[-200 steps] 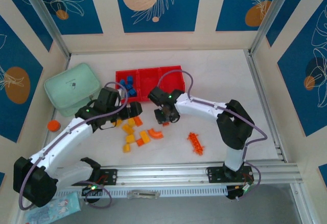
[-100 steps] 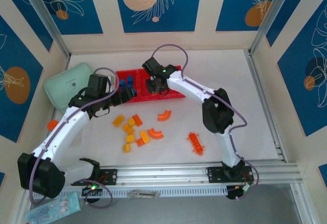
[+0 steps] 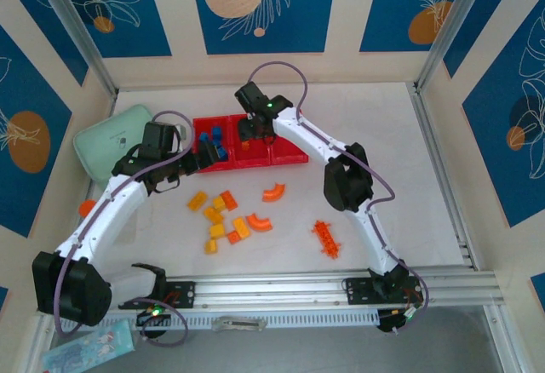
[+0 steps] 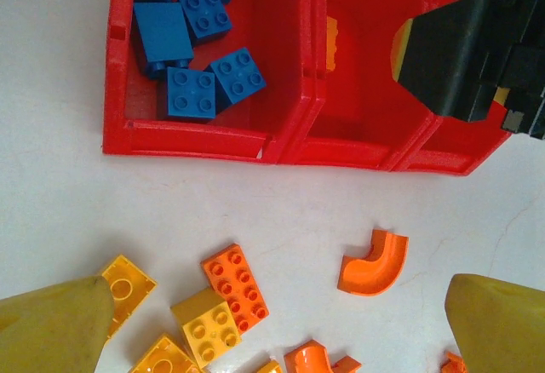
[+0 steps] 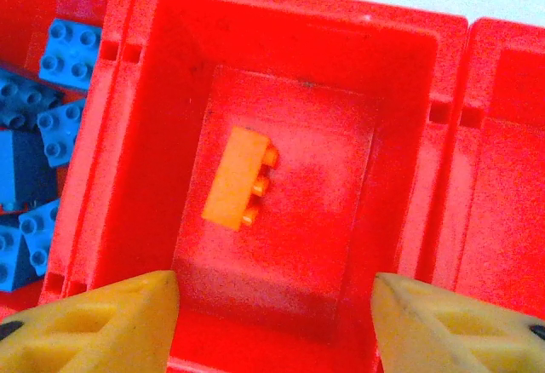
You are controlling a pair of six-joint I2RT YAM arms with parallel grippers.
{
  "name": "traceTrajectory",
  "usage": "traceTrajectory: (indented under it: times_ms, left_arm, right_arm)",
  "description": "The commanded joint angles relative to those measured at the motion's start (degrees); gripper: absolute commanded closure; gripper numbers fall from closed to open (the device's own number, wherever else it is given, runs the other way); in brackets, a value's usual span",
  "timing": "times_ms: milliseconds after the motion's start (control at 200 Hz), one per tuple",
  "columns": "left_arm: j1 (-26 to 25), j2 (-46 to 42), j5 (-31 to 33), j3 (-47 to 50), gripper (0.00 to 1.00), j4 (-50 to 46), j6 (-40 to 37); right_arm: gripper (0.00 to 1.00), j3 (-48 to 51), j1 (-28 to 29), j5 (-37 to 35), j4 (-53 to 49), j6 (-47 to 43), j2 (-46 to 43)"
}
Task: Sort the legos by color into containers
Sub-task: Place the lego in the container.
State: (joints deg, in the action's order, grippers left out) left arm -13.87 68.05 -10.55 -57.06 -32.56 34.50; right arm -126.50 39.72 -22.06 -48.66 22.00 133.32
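Reaches right gripper (image 5: 272, 305) far over middle compartment (image 5: 298, 15), jaws parted, empty, above orange brick (image 5: 238, 179). Holds left gripper (image 4: 272, 322) spread wide, empty, above loose bricks (image 4: 234, 286) before tray (image 4: 196, 139).

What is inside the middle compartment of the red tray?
One orange brick lies on its side on the floor of the middle compartment. The compartment's near edge is in view.

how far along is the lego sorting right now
Partly done. Blue bricks sit in the left compartment, and one orange brick lies in the middle compartment beneath the open right gripper. Nothing is held; the left gripper is open too. About ten orange and yellow bricks, including the long studded one, lie on the table.
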Motion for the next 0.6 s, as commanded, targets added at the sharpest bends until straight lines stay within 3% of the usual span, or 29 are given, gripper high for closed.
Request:
traceTrajectory:
  times_ms: [0, 305, 595]
  left_arm:
    - [0.7, -2.0, -1.5, -0.5, 0.01, -1.6, -0.7]
    - [0.3, -8.8, -4.5, 5.2, 0.01, -3.7, 2.6]
    - [-1.4, -14.4, -4.2, 9.4, 0.01, -6.2, 5.0]
  right_arm:
    - [0.37, 6.8, 1.1, 1.6, -0.6, -2.3, -8.3]
    - [0.32, 33.2, 3.2, 7.0, 2.9, -2.3, -26.6]
    - [0.27, 48.4, 8.1, 7.7, 3.1, -2.6, -34.9]
